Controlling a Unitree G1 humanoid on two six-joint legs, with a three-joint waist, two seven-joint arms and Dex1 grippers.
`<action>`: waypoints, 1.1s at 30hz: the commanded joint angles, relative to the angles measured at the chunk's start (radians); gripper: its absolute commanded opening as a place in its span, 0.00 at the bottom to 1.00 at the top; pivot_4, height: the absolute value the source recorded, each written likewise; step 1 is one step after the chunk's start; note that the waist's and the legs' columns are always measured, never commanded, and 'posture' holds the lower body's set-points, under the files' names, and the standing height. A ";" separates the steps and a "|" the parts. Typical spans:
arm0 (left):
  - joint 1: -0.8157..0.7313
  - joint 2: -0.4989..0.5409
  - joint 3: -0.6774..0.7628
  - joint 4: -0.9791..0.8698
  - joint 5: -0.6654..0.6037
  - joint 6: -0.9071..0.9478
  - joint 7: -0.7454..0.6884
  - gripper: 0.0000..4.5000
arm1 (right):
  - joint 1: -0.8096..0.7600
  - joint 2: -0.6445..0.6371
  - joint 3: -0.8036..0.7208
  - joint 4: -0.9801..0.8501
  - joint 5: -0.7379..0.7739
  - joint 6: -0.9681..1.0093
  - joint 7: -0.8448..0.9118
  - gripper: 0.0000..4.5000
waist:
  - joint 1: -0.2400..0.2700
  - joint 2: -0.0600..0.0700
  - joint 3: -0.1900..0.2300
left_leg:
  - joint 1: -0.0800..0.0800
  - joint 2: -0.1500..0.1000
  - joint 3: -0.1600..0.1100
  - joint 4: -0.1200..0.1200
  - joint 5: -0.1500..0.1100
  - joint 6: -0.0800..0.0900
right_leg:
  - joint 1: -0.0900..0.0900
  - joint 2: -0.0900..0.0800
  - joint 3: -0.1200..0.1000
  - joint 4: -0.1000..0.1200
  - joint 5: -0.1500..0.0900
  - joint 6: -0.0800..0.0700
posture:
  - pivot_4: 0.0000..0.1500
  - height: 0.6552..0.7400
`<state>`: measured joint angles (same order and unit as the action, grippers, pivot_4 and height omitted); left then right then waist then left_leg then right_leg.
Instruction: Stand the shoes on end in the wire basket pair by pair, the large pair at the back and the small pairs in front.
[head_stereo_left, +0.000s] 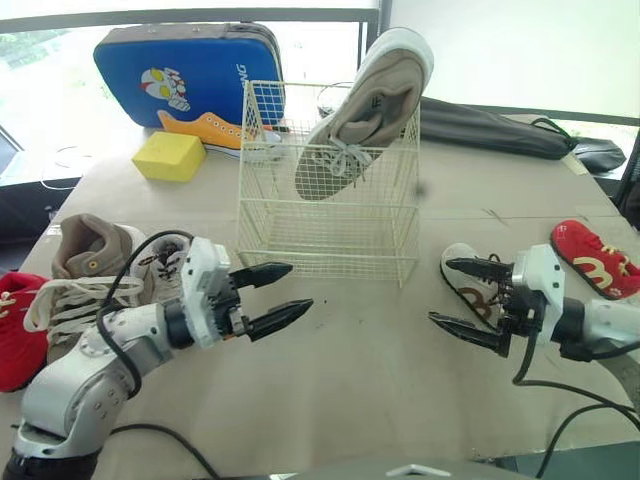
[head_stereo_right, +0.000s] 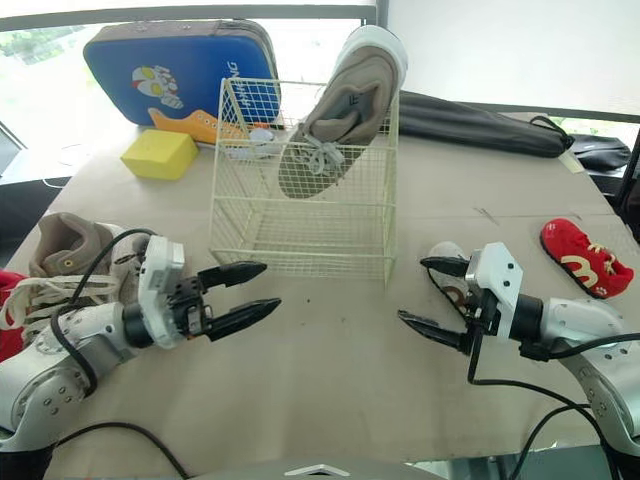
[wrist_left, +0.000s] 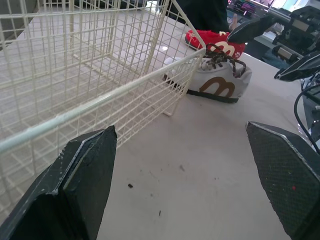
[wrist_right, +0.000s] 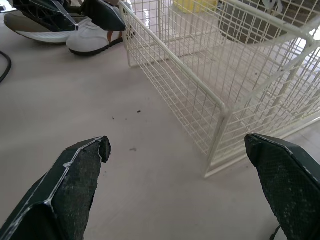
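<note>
Hovering over the desk (head_stereo_left: 380, 390), both hands spread wide and empty.
Tan high-top shoes (head_stereo_left: 85, 265) lie just beside the left hand (head_stereo_left: 300, 285); the wire basket (head_stereo_left: 330, 240) at centre holds one large tan shoe (head_stereo_left: 365, 110), tilted toe-down; the right hand (head_stereo_left: 439, 290) hangs near a small white shoe (wrist_left: 215, 85).

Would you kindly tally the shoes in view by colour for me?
Tan shoes: 2
White shoes: 2
Red shoes: 2
Orange shoe: 1
Total: 7
</note>
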<state>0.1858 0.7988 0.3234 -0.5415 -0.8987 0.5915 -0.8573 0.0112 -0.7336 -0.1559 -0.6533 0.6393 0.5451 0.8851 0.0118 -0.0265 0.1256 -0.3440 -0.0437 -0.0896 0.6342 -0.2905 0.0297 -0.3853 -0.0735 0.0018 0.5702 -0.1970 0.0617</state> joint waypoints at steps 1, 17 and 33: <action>0.056 0.016 0.126 -0.044 -0.041 -0.009 -0.036 1.00 | -0.071 0.010 0.008 0.003 0.048 -0.013 0.013 1.00 | 0.000 0.000 0.000 | 0.000 0.002 0.001 0.000 0.000 0.000 | 0.000 0.000 -0.001 0.000 0.000 0.000 | 1.00 1.00; 0.015 -0.027 0.262 -0.149 -0.268 0.029 0.129 1.00 | -0.785 0.340 0.063 0.452 -0.063 0.137 -0.527 1.00 | 0.000 0.000 0.000 | -0.001 0.001 -0.001 -0.001 0.003 -0.005 | -0.003 0.000 -0.006 0.001 0.003 -0.006 | 1.00 1.00; -0.030 -0.083 0.178 -0.189 -0.226 -0.001 0.234 1.00 | -1.006 0.510 0.140 0.784 -0.285 -0.067 -0.569 0.20 | -0.026 0.001 0.000 | 0.000 -0.001 0.001 -0.002 0.004 -0.006 | -0.004 0.002 -0.003 0.003 0.004 -0.007 | 1.00 1.00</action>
<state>0.1627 0.7192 0.4977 -0.6974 -1.1239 0.6170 -0.6350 -0.9538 -0.2257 -0.0137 0.1672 0.3776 0.5397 0.3138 -0.0139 -0.0259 0.1254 -0.3444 -0.0446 -0.0887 0.6319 -0.2864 0.0235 -0.3897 -0.0717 -0.0013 0.5731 -0.1932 0.0551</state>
